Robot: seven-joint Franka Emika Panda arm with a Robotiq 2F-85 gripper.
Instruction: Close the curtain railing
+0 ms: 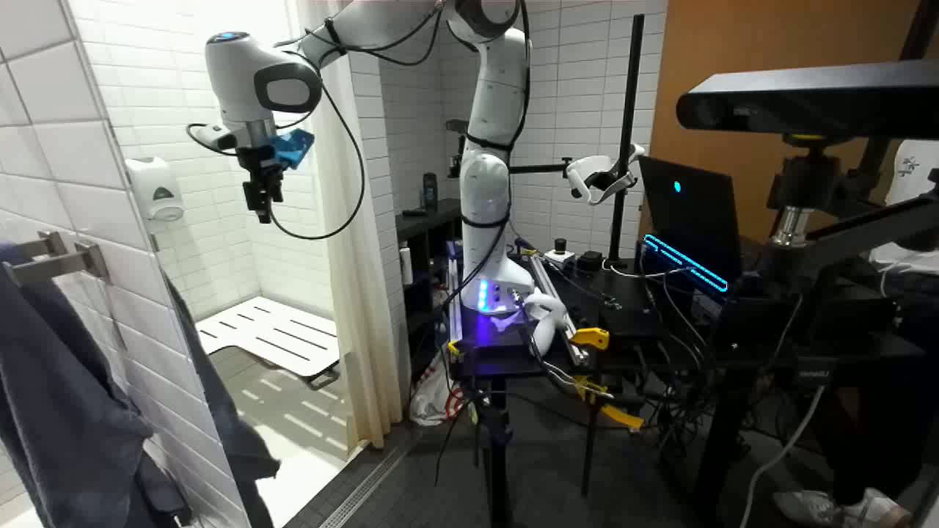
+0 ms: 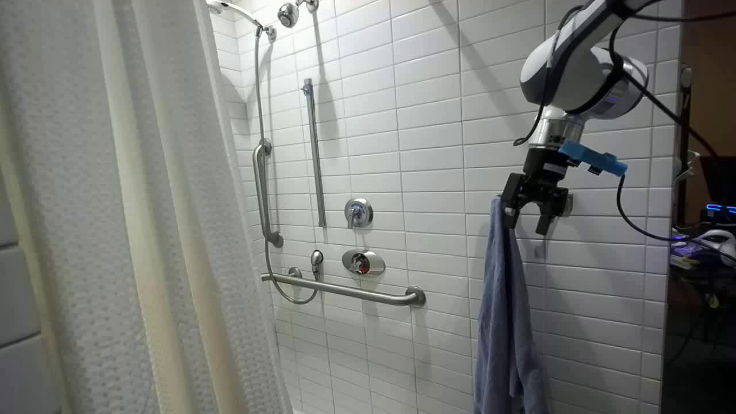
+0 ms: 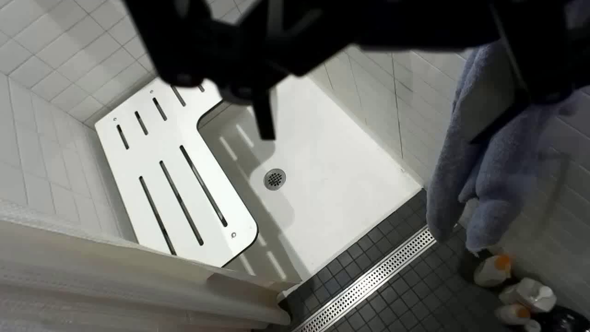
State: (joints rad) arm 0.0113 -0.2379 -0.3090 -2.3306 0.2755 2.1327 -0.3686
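Wrist view is looking down at shower floor (image 3: 341, 161). In an exterior view curtain (image 2: 138, 207) is hanging close, 9 o'clock. Both exterior views are sharing arm (image 1: 497, 103).

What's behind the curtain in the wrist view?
The white slotted seat and tiled wall run out of sight behind the curtain. The covered seat end, and anything else back there, can't be seen in this view.

There is one curtain (image 2: 132, 207), one gripper (image 2: 526, 225), one bench (image 3: 168, 143).
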